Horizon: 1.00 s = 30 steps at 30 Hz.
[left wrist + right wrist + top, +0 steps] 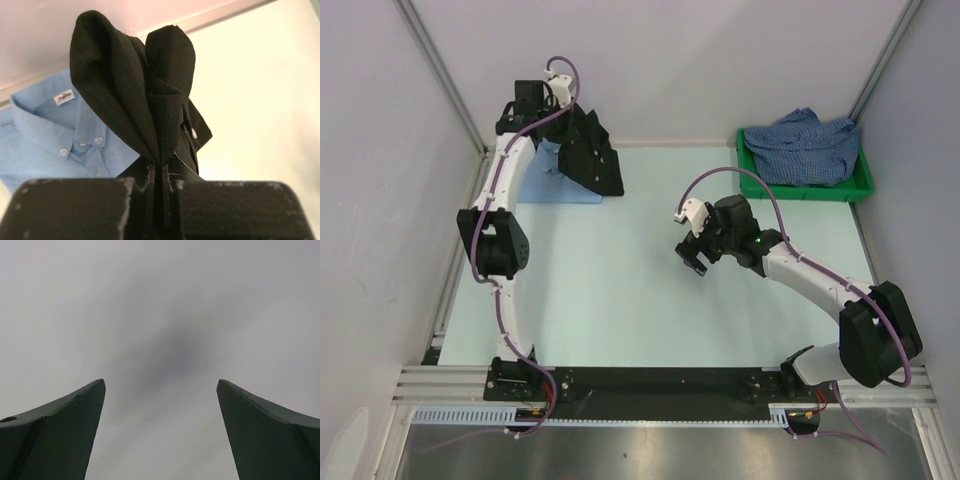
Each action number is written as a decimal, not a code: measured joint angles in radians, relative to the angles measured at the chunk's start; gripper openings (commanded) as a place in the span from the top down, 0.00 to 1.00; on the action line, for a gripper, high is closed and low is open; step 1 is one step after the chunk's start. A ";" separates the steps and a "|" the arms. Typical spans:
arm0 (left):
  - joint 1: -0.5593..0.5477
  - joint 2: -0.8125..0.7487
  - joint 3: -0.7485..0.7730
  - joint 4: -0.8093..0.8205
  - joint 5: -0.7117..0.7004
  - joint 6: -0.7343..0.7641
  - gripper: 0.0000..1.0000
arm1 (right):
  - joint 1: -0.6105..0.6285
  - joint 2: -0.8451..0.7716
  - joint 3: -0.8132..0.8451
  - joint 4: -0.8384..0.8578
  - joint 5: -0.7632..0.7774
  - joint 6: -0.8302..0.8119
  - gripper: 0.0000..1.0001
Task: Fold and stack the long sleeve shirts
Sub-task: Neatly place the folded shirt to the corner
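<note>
My left gripper (557, 108) is shut on the black shirt (590, 152) and holds it hanging above the far left of the table. In the left wrist view the black shirt (145, 95) bunches up between my fingers, with a pale button showing. Under it lies the folded light blue shirt (557, 180), its collar and buttons clear in the left wrist view (55, 135). The checked shirt (807, 145) lies crumpled in the green bin (750, 177) at the far right. My right gripper (692, 255) is open and empty above mid-table; its fingers (65, 430) frame bare table.
White walls and metal posts close in the table on the left, right and back. The black rail (650, 385) with both arm bases runs along the near edge.
</note>
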 measured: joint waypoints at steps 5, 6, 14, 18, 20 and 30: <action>0.014 0.000 0.000 0.002 0.000 -0.002 1.00 | 0.001 0.004 0.005 0.000 0.000 -0.008 0.00; 0.016 0.000 0.000 0.000 0.004 -0.003 1.00 | 0.001 0.004 0.005 0.000 0.000 -0.010 0.00; 0.023 -0.025 0.000 -0.055 0.090 -0.001 1.00 | 0.001 0.005 0.005 0.000 0.001 -0.018 0.00; 0.038 -0.034 0.000 -0.083 0.132 -0.001 1.00 | 0.001 0.005 0.005 0.000 0.002 -0.018 0.00; 0.060 -0.034 0.000 -0.098 0.150 0.000 1.00 | 0.003 0.006 0.005 0.000 0.002 -0.018 0.00; 0.175 0.015 0.015 -0.074 0.173 0.018 0.97 | 0.018 0.043 0.031 -0.002 0.008 -0.026 0.00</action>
